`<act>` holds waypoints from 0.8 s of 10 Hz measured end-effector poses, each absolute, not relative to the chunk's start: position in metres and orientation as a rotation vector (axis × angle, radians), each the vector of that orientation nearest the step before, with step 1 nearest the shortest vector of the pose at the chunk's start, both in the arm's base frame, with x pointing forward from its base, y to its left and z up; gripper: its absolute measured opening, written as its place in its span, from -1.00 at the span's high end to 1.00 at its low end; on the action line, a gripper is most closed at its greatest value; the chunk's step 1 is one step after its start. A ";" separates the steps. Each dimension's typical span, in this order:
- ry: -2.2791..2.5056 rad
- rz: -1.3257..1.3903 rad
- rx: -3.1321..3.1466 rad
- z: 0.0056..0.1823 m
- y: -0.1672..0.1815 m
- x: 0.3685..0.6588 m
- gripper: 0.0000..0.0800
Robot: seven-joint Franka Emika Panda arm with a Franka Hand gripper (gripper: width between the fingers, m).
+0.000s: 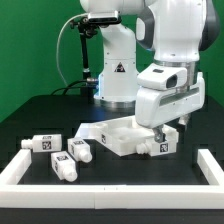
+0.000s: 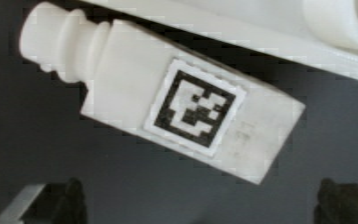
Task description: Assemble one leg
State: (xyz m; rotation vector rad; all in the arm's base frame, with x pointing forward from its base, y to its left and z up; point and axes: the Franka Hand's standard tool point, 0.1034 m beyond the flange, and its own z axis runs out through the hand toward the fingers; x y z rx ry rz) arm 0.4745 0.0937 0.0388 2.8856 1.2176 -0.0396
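a green backdrop is hanging behind the black counter, which a white rail is bordering. the end effector is hovering over one leg, its dark fingers standing spread wide and gripping nothing. that leg is lying on its side, tag facing up, just beside the large white square piece. three other legs are lying toward the exterior view's left.

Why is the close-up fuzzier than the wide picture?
Wrist view: the leg sits very close, its edges soft; the dark fingertips blur most. Exterior view: sharper and evenly lit, but the white tray-like piece washes out against the black table.
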 end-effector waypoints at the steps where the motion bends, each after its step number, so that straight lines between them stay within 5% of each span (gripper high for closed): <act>1: 1.223 -0.041 2.883 0.038 0.094 0.474 -0.62; 8: 1.393 -0.063 2.808 0.013 0.083 0.461 -0.62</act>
